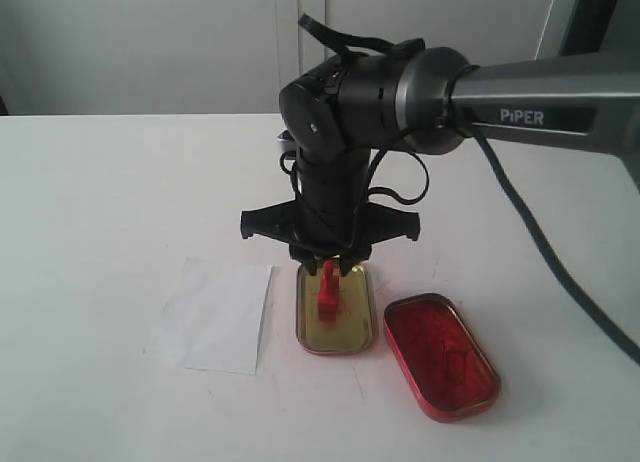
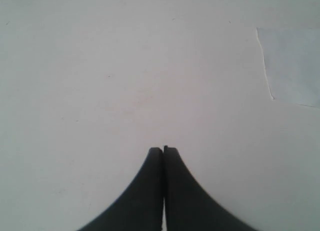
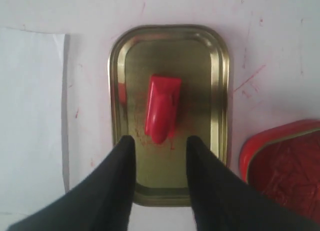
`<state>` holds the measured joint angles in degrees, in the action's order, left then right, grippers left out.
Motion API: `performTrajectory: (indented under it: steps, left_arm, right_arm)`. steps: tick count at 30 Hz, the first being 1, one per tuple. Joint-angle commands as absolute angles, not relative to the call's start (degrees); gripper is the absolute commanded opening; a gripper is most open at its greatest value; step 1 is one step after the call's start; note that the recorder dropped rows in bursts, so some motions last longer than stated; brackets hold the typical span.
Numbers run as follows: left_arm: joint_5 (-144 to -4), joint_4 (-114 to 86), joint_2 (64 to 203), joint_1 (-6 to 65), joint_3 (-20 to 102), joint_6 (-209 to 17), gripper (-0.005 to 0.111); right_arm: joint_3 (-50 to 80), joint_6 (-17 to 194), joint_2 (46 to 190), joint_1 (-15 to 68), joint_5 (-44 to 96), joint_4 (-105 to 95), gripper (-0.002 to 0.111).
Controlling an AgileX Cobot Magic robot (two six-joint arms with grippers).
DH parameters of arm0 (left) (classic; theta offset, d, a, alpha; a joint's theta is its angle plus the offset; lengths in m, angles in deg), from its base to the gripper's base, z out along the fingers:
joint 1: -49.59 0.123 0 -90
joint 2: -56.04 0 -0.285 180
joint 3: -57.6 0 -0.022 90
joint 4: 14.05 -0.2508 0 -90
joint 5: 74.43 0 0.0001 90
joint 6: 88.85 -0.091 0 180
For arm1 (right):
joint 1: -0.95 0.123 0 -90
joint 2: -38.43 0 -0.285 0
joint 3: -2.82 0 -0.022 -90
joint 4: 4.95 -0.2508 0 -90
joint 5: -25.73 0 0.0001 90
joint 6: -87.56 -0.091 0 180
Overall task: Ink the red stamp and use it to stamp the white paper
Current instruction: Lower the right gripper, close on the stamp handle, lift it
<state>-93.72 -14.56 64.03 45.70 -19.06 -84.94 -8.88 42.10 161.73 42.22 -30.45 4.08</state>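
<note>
Red tin (image 1: pixel 442 354) with the ink pad lies open nearest the camera, off to the right, nothing touching it. Just behind and left of it is the gold tin (image 1: pixel 345 332), with the red stamp (image 1: pixel 328 287) standing inside, base down and knob up. The white paper (image 1: pixel 212 314) lies flat on the table (image 1: pixel 100 182) just left of the gold tin. I can't make out a print on it (exterior view is too soft to rule out a faint one).

Progress, as I read it: early. The stamp is not gripped, so the pick, the inking on the red pad and the press on the paper are all left.

Right gripper (image 1: pixel 328 262) hangs straight down over the gold tin, with the arm reaching in from the right and the wrist bent to vertical. In the wrist view the right gripper's fingers (image 3: pixel 127 156) are spread, with a gap wider than the knob. The stamp sits just ahead of the tips, no contact visible. Probably lined up for a grasp.

Left gripper (image 2: pixel 163 150) is clenched on nothing over bare table, with a corner of the paper at the edge of its view.
</note>
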Motion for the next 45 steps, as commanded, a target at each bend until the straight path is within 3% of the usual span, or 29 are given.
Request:
performTrajectory:
  steps: [1,38,42,45]
  left_arm:
    - [-94.5,-14.6,63.8,45.7,-19.6,-84.8,0.000]
    - [-94.5,-14.6,63.8,45.7,-19.6,-84.8,0.000]
    - [-94.5,-14.6,63.8,45.7,-19.6,-84.8,0.000]
    - [-94.5,-14.6,63.8,45.7,-19.6,-84.8,0.000]
  right_arm:
    - [-9.1,38.8,161.8,41.9,-28.7,7.6,0.034]
    - [-9.1,36.3,167.7,41.9,-25.8,7.6,0.033]
    - [-9.1,36.1,167.7,41.9,-26.9,7.6,0.021]
    - [-9.1,36.1,167.7,41.9,-27.4,7.5,0.002]
